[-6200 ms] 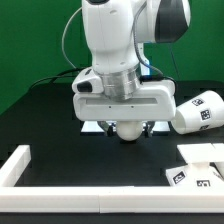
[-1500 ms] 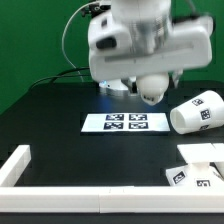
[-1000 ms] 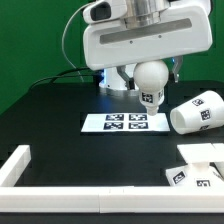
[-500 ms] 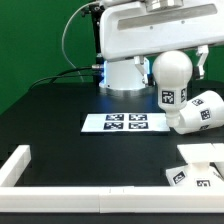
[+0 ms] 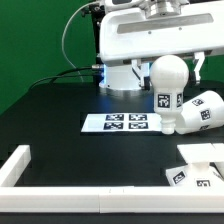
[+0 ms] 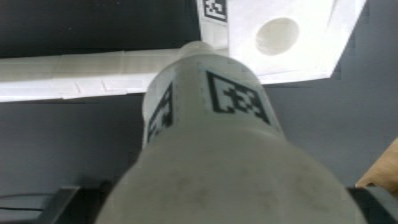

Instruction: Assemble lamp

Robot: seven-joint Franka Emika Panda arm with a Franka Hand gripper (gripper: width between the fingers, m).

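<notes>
My gripper (image 5: 171, 62) is shut on the white lamp bulb (image 5: 166, 90) and holds it upright in the air. The bulb's rounded end is between the jaws and its tagged neck points down. The bulb hangs just to the left of the cup-shaped shade (image 5: 201, 110), which lies on its side at the exterior view's right. The angular base block (image 5: 200, 163) sits at the front right. In the wrist view the bulb (image 6: 210, 140) fills the middle. The base block (image 6: 285, 45) with its round socket hole lies beyond the bulb's tip. The fingertips are mostly hidden by the bulb.
The marker board (image 5: 124, 122) lies on the black table to the left of the bulb. White border rails run along the left (image 5: 14, 166) and front edges, one showing in the wrist view (image 6: 71, 78). Cables trail at the back left.
My gripper has lifted the bulb from low at the front of the marker board, swung it to the exterior view's right toward the shade, and sunk slightly in the last half second.
</notes>
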